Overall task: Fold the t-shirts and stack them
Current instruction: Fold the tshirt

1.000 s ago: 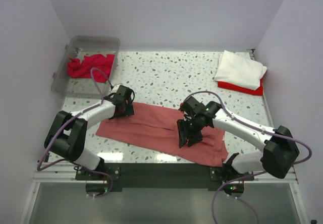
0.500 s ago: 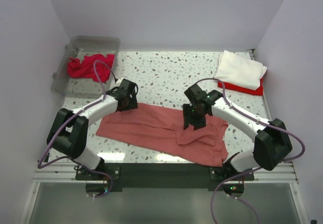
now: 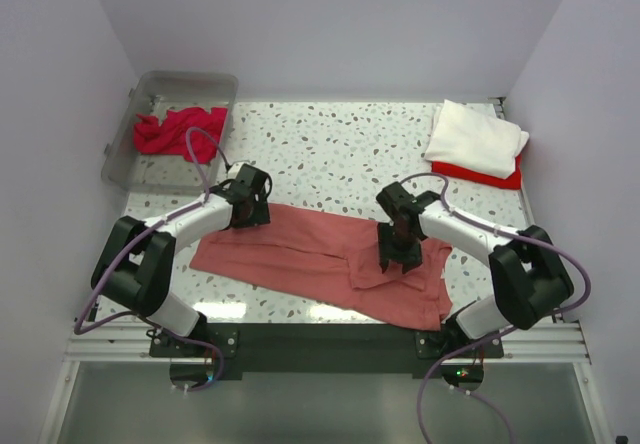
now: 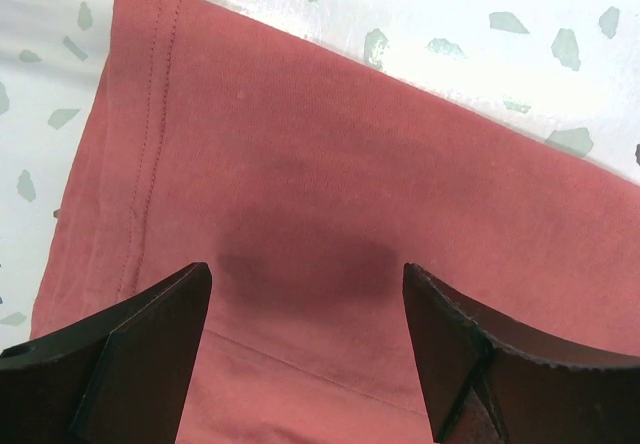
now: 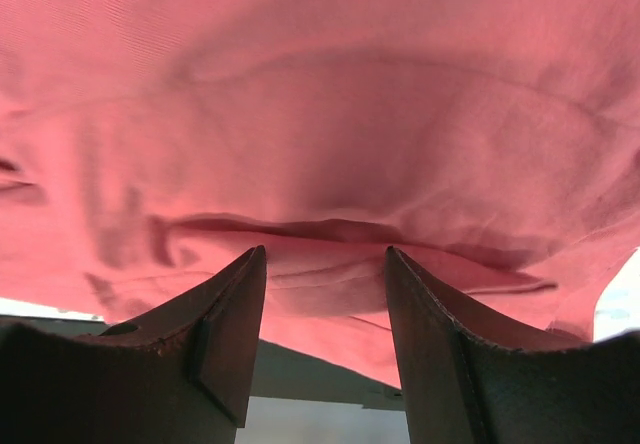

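The large coral-red t-shirt (image 3: 300,249) lies spread across the near half of the table, with a small flap folded over near its right end. My left gripper (image 3: 248,209) is open just above the shirt's far left edge, and its jaws (image 4: 305,274) straddle flat cloth (image 4: 330,164) beside a stitched hem. My right gripper (image 3: 392,261) is open low over the folded flap, fingers either side of a cloth ridge (image 5: 330,229). The white t-shirt (image 3: 475,136) lies folded on the bright red one (image 3: 480,176) at the far right. The crimson t-shirt (image 3: 180,129) lies crumpled in the bin.
The clear plastic bin (image 3: 190,79) stands at the far left corner. The speckled table (image 3: 330,154) runs between bin and stack. Walls close in on both sides. The black mounting rail (image 3: 320,339) runs along the near edge.
My right gripper swung to the far side, then came back down and right over the flap, which now shows folded over. My left gripper shifted slightly away from me along the shirt's far left edge.
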Tool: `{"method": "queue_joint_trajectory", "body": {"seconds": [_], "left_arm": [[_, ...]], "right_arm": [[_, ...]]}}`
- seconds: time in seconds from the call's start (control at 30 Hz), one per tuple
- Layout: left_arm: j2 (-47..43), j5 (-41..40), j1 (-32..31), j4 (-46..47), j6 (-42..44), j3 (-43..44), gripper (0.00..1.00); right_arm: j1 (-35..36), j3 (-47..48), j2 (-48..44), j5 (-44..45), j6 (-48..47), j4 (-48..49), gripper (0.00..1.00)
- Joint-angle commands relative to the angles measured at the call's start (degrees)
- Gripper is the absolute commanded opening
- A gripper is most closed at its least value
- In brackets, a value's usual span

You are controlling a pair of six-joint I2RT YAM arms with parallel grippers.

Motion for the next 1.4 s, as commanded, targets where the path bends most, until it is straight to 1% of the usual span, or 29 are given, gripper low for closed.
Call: {"method": "queue_joint_trajectory", "body": {"seconds": [0.0, 0.13, 0.23, 0.33, 0.37, 0.47, 0.6, 0.63, 0.7, 0.93, 1.07, 1.23, 1.37], "left_arm": [[-0.6, -0.6, -0.2, 1.7, 0.9, 0.5, 0.82], [0.2, -0.6, -0.2, 1.8, 1.4, 1.0, 0.83], [0.5, -0.4, -0.2, 2.3, 1.5, 1.1, 0.83], [1.1, -0.1, -0.2, 2.7, 1.4, 1.0, 0.83], [1.5, 0.0, -0.2, 3.0, 1.4, 1.0, 0.83], [1.5, 0.2, -0.2, 3.2, 1.1, 0.6, 0.83], [1.5, 0.2, -0.1, 3.9, 1.0, 0.3, 0.83], [1.6, 0.2, -0.2, 4.0, 0.9, 0.3, 0.83], [1.6, 0.4, -0.2, 4.3, 0.9, 0.3, 0.83], [1.1, 0.5, -0.1, 4.2, 0.4, 0.0, 0.84], [0.8, 0.3, -0.2, 4.6, 0.2, -0.6, 0.85], [1.0, 0.3, -0.1, 4.6, 0.4, -0.7, 0.86], [1.1, 0.2, -0.1, 4.1, 0.7, 0.0, 0.86]], "right_arm": [[-0.1, -2.4, -1.4, 1.1, 0.2, 1.2, 0.54], [0.0, -3.5, -3.8, 0.8, 1.0, -0.3, 0.54], [0.0, -4.1, -6.5, -1.5, 1.7, -2.3, 0.54], [0.0, -6.2, -7.7, -6.7, 1.9, -3.1, 0.54], [0.1, -6.7, -8.0, -10.3, 2.0, -2.9, 0.54], [0.5, -7.7, -9.3, -13.8, 2.1, -3.9, 0.54], [1.0, -5.3, -12.4, -10.9, 2.1, -8.0, 0.54], [1.0, -3.5, -12.5, -8.7, 2.1, -8.6, 0.54], [1.0, -2.0, -12.2, -7.7, 2.0, -9.1, 0.54], [1.2, -0.8, -8.0, -8.1, 4.6, -2.5, 0.52], [1.8, -1.0, -5.7, -7.2, 4.3, 1.1, 0.55], [2.9, -2.1, -2.9, -5.2, 4.1, 4.0, 0.55], [3.5, -3.1, -1.1, -5.0, 4.9, 6.6, 0.52]]}}
